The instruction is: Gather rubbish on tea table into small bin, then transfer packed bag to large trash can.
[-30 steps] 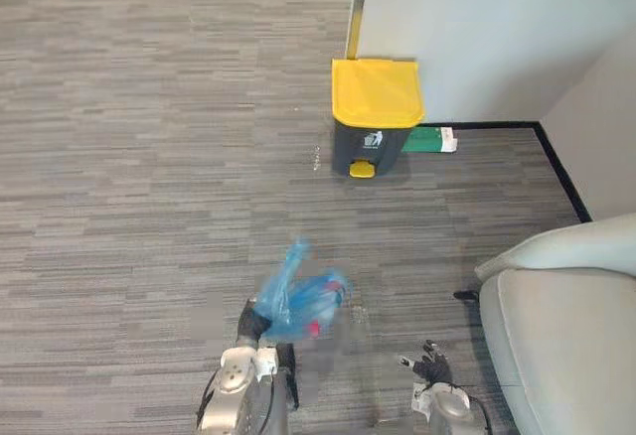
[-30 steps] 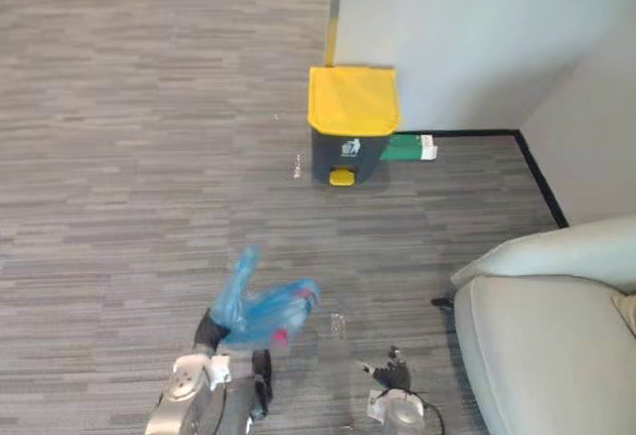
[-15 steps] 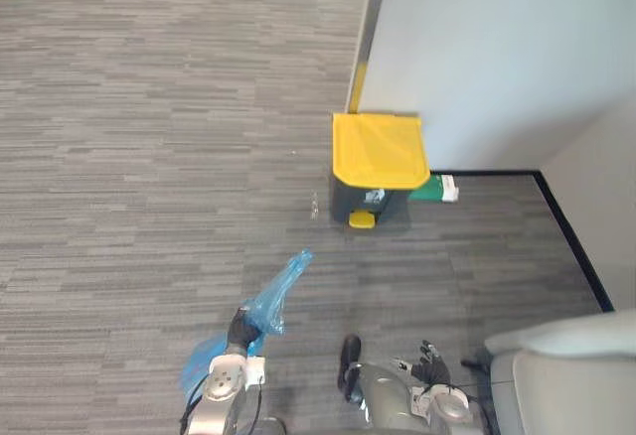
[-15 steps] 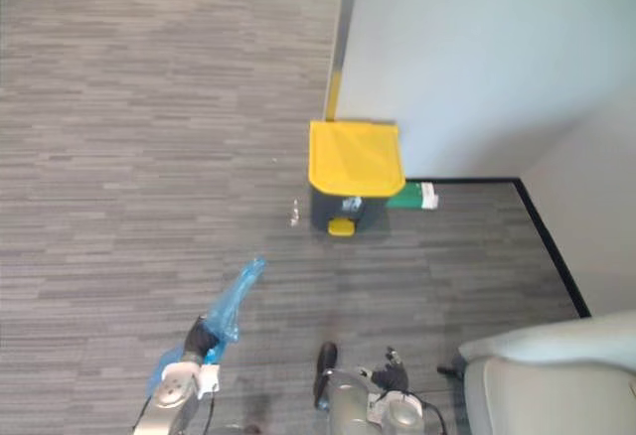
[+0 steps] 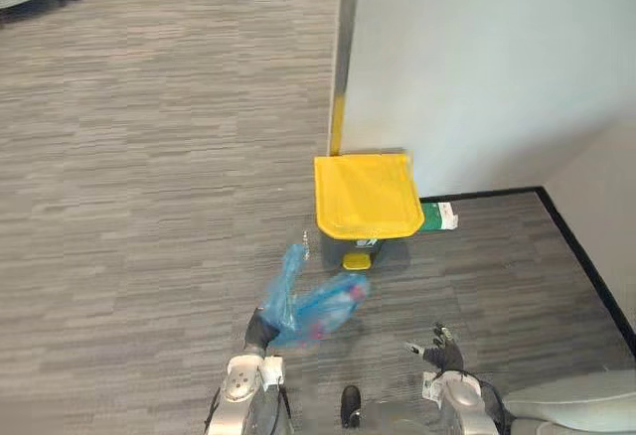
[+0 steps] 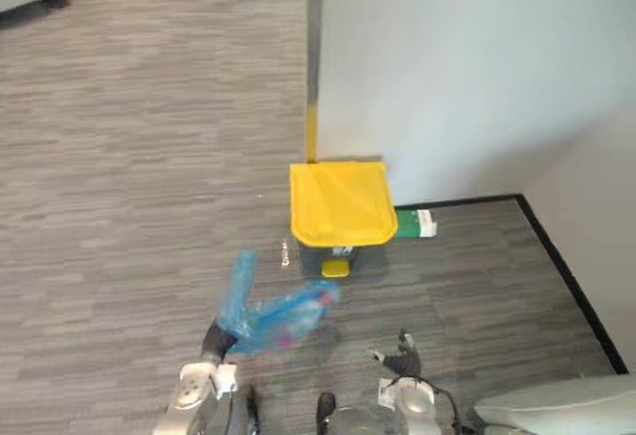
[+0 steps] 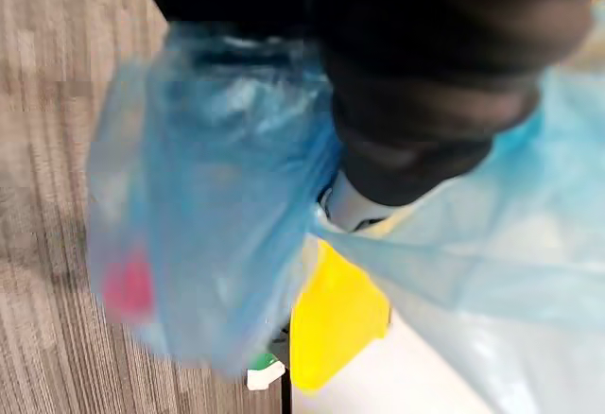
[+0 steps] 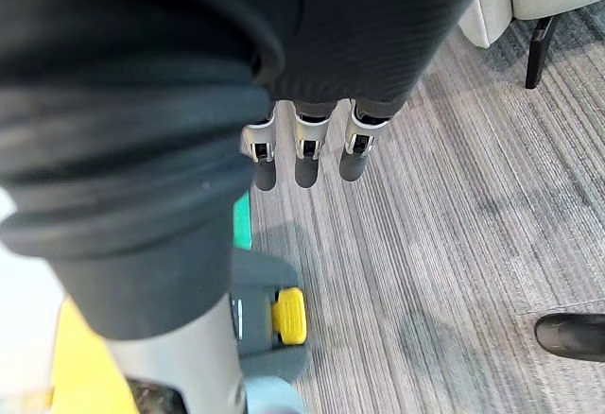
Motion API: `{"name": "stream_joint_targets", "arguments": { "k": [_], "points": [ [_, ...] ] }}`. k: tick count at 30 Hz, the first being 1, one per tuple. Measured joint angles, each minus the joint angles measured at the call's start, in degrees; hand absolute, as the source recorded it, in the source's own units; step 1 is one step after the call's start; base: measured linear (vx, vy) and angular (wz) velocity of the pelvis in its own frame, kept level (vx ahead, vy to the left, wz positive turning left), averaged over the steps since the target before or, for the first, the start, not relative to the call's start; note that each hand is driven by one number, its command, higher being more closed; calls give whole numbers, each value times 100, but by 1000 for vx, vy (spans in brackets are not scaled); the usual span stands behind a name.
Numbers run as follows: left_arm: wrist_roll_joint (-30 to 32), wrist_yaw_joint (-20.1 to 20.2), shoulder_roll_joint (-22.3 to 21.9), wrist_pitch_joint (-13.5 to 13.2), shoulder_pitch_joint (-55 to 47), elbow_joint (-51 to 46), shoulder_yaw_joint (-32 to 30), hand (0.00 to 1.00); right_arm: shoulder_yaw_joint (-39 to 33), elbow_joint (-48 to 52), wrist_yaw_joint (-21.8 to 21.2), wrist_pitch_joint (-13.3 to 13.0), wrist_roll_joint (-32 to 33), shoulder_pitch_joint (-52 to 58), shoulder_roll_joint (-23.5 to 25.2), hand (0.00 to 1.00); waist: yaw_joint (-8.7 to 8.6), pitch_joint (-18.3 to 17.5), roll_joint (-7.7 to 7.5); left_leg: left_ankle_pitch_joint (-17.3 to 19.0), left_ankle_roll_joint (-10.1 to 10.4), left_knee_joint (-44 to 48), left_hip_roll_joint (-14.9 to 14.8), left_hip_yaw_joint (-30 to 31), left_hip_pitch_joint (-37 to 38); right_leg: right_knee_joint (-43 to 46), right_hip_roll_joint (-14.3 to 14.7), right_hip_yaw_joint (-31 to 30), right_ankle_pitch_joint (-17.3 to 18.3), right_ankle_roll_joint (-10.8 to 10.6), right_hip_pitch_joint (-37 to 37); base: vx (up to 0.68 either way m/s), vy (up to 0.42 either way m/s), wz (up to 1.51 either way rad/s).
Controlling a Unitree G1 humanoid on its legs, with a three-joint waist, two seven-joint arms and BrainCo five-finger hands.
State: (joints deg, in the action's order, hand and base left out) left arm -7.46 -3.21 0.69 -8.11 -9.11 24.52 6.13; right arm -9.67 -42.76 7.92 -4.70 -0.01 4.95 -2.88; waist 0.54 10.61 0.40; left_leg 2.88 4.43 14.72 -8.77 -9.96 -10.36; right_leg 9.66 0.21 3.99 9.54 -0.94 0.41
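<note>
**Left eye view:** the whole scene has shifted since half a second ago, so the camera has moved. The large trash can (image 5: pixel 365 198) now lies nearer the left hand (image 5: pixel 260 331). The blue rubbish bag (image 5: pixel 316 308), which hung low beside that arm, has swung forward towards the can. The left hand is closed round the bag's gathered neck, whose tail pokes up above it. I judge this to be the last leg of the task, with the drop not yet made because the yellow lid is down. The right hand (image 5: pixel 438 353) is low at the right, near a pale sofa (image 5: pixel 576 407) cut off by the corner.

**Right eye view:** a green carton (image 6: pixel 412 223) lies against the wall just beside the can.

**Left wrist view:** blue plastic spreads across the picture, with something red blurred inside. The dark fingers are at the top, above the plastic.

**Right wrist view:** straight fingers (image 8: pixel 304 157) hold nothing and hang above the can's yellow pedal (image 8: pixel 290 315).
</note>
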Motion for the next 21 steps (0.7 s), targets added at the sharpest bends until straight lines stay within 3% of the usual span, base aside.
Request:
{"name": "stream_joint_targets", "arguments": {
  "k": [3,5,6,8,10,12,15,17,18,19,20,21],
  "points": [
    [2,9,143,1,194,91,70,100,-40,-112,-2,21,0,134,139,0,-49,-113,-178,69,-197,-262,350,-144,165,-13,-385,-9,54,-223,14,308,229,-6],
    [4,7,206,11,221,94,109,100,-60,-185,-4,22,0,100,165,0,-33,-103,-174,393,-366,-197,558,-358,352,537,-636,-174,254,-538,-121,188,180,-29],
    [4,7,207,12,206,94,121,100,-69,-207,-5,22,0,81,164,0,-32,-93,-158,485,-381,-177,574,-403,438,832,-667,-219,282,-583,-199,231,265,-44],
    [3,7,273,22,10,90,280,100,-75,-323,-15,33,1,114,199,0,-50,-78,-119,939,-474,-14,669,-460,883,3074,-888,-171,122,-797,-908,227,241,-18],
    [4,-6,335,99,-59,90,337,100,-77,-323,-15,62,4,228,222,0,-104,-48,-177,1143,-522,120,703,-439,1157,4205,-1104,5,44,-745,-1355,269,97,16],
    [2,-56,506,163,-68,86,317,100,-135,-249,-18,52,41,229,244,0,-98,22,-184,1417,-528,248,610,-382,1475,4682,-1222,568,282,-579,-1807,346,38,10],
    [1,-64,642,162,-9,70,271,100,-206,-253,-13,30,53,111,251,0,-161,89,-184,1730,-461,402,407,-242,1731,3797,-1214,1324,359,-533,-2381,354,-45,29],
    [3,-67,648,158,205,69,270,100,-356,-265,-7,6,67,-10,269,0,-155,290,-168,1962,-383,676,242,-135,1854,2417,-1014,1435,54,-510,-2447,360,-105,43],
    [11,-93,665,126,388,68,265,100,-378,-294,-3,1,82,-60,269,0,-155,396,-197,2158,-335,1007,134,-45,1852,1163,-885,1405,-369,-547,-2441,427,-178,57],
    [33,-151,694,95,527,64,264,100,-373,-314,0,-3,121,-95,279,0,-155,503,-311,2356,-259,1331,100,24,1889,416,-869,1365,-633,-578,-2422,526,-265,62],
    [61,-164,698,89,551,65,259,100,-371,-323,1,0,122,-101,267,0,-155,544,-342,2483,-186,1476,69,90,1916,482,-906,1386,-631,-529,-2263,549,-285,38],
    [71,-189,642,88,593,86,231,100,-381,-351,3,9,135,-156,165,0,-94,649,-202,2739,-61,1717,-105,229,2101,523,-703,1404,-731,-393,-2015,444,-211,3]
  ]
}}
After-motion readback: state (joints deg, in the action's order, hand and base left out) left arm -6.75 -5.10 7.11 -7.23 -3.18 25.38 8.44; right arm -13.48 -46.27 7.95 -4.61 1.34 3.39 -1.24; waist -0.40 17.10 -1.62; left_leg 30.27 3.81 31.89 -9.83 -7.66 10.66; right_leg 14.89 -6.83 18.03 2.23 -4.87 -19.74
